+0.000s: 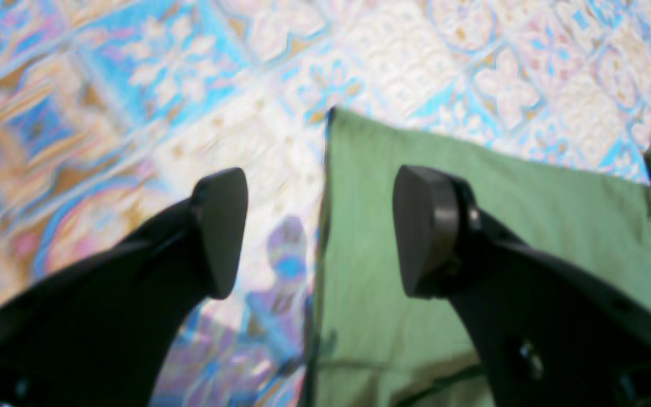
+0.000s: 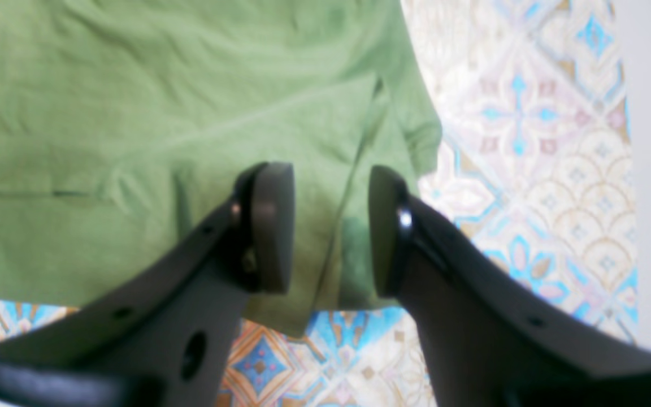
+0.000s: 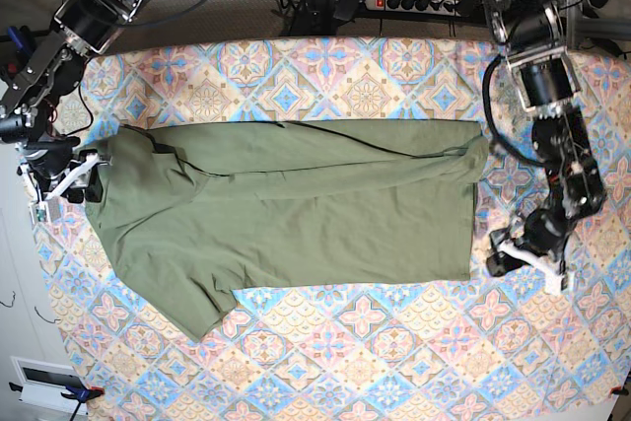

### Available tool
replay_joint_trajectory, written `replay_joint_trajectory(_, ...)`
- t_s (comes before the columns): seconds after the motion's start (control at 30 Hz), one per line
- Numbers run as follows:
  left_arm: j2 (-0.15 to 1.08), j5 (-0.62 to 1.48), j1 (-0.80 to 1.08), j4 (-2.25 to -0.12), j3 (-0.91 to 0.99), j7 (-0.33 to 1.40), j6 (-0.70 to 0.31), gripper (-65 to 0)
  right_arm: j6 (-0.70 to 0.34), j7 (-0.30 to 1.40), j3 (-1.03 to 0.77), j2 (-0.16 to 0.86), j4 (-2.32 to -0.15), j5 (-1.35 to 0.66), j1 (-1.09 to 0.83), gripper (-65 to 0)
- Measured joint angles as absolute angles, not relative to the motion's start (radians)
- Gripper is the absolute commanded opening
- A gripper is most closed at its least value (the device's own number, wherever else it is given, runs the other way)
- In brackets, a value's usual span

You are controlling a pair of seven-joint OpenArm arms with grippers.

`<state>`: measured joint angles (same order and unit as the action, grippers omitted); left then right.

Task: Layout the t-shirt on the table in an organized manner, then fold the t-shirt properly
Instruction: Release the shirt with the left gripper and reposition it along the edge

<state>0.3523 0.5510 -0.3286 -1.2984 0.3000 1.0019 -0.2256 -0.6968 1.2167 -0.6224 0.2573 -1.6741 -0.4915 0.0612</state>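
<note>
Olive t-shirt (image 3: pixel 296 214) lies spread across table (image 3: pixel 394 342) centre, one far panel already folded in. Fold step in hand. Left gripper (image 1: pixel 320 232) — jaws wide apart, empty, straddling hem corner at 3 o'clock. Right gripper (image 2: pixel 331 232) — jaws apart, empty, over sleeve at 9 o'clock. Next: pinch both edges, likely fold lengthwise.

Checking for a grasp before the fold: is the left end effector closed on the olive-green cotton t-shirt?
No: the left end effector stands wide open above the olive-green cotton t-shirt, whose edge shows in the gap with nothing pinched.
</note>
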Motion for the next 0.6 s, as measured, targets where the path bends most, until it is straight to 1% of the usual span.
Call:
replay_joint_trajectory(0.1,0.346,0.554,-0.369,-1.208,0.260,0.944,-0.226,-24.8,-0.696,1.226,-0.623,0.257,-1.670,-0.467,0.065,-43.6)
replay_joint_trajectory(0.23,0.350,0.547,-0.424,-1.075,0.186,0.891,-0.221,-24.8,-0.696,1.214,-0.620,0.258,-1.669,-0.419,0.125,-43.6)
replay_joint_trajectory(0.33,0.344,0.554,-0.446,-1.016,0.150,0.848,-0.222,-24.8,-0.696,1.213,-0.583,0.260,-1.657,-0.356,0.147,-43.6)
replay_joint_trajectory(0.5,0.347,0.556,-0.392,-1.045,0.109,0.854,-0.218,-24.9,-0.696,1.221,-0.536,0.258,-1.656,-0.340,0.138,-43.6)
replay_joint_trajectory(0.6,0.351,0.583,-0.278,-1.240,0.098,0.932,-0.220,-24.9,-0.696,1.221,-0.537,0.258,-1.666,-0.347,0.136,-43.6)
